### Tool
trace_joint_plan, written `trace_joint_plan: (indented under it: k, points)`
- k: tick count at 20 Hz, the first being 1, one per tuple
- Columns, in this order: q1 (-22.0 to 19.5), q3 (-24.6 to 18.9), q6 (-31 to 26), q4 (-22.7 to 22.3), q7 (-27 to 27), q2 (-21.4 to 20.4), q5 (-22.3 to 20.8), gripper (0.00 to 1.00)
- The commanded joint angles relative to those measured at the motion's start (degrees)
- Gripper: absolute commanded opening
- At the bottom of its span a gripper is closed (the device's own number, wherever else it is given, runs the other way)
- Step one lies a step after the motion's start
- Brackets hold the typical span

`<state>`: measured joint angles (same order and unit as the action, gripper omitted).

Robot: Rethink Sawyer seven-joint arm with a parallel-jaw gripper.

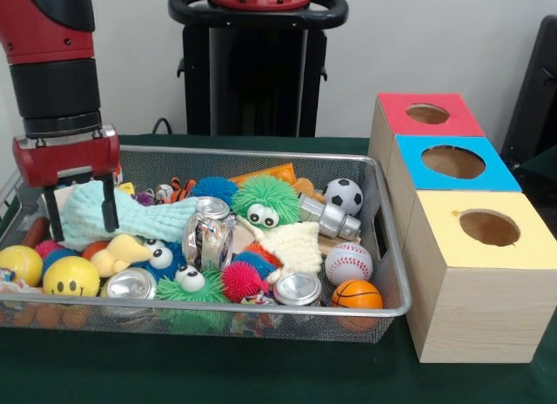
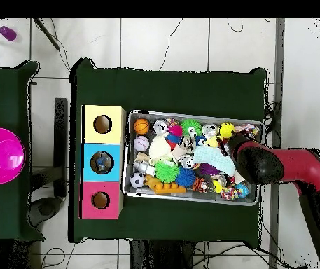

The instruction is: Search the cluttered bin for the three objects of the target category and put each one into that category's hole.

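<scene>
I see the claw (image 1: 81, 214) at the left end of the wire bin (image 1: 393, 247), its two black fingers (image 1: 110, 204) spread apart and pointing down, one on each side of the end of a pale mint cloth (image 1: 139, 219); from the front camera I think the fingers only stand around the cloth and do not press it, but the view is not good enough to be sure. The cloth lies on top of the other things, going from the left side toward the middle of the bin. The balls are mostly at the right end in the front camera: a soccer ball (image 1: 343, 195) near the far wall, a baseball (image 1: 348, 263) in front of it, and a small basketball (image 1: 357, 294) at the near right corner, just beside the baseball. At the near left side there are a yellow smiley ball (image 1: 70, 277) and another yellow ball (image 1: 19, 265), close together. In the middle I see a green fuzzy toy with eyes (image 1: 265, 200), a yellow duck (image 1: 120, 254) and some shiny metal cans (image 1: 297, 288). On the green desk (image 1: 261, 369), to the right of the bin, three wooden boxes stand in a row, touching each other: the yellow box (image 1: 522, 243) nearest, the blue box (image 1: 416, 164) in the middle, the red box (image 1: 392, 112) farthest, each one with a round hole in the top. In the overhead camera the red arm (image 2: 288, 167) comes over the bin end that is away from the boxes.
</scene>
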<state>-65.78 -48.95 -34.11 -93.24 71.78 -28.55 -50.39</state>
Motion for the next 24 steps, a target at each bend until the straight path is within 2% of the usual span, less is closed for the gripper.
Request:
trace_joint_plan:
  k: [1, 9, 13, 17, 24]
  points:
    - [-2.8, -4.1, 3.8, 1.4, -20.9, 5.3, -4.9, 1.00]
    - [-8.6, -9.8, 6.9, 1.9, -29.4, 13.9, -7.5, 1.00]
    - [-10.4, -11.4, 7.7, 1.7, -32.2, 16.2, -8.6, 1.00]
    - [-11.2, -12.2, 7.7, 2.1, -34.6, 17.6, -8.9, 1.00]
    - [-10.7, -12.6, 6.7, 2.3, -35.5, 15.5, -8.0, 1.00]
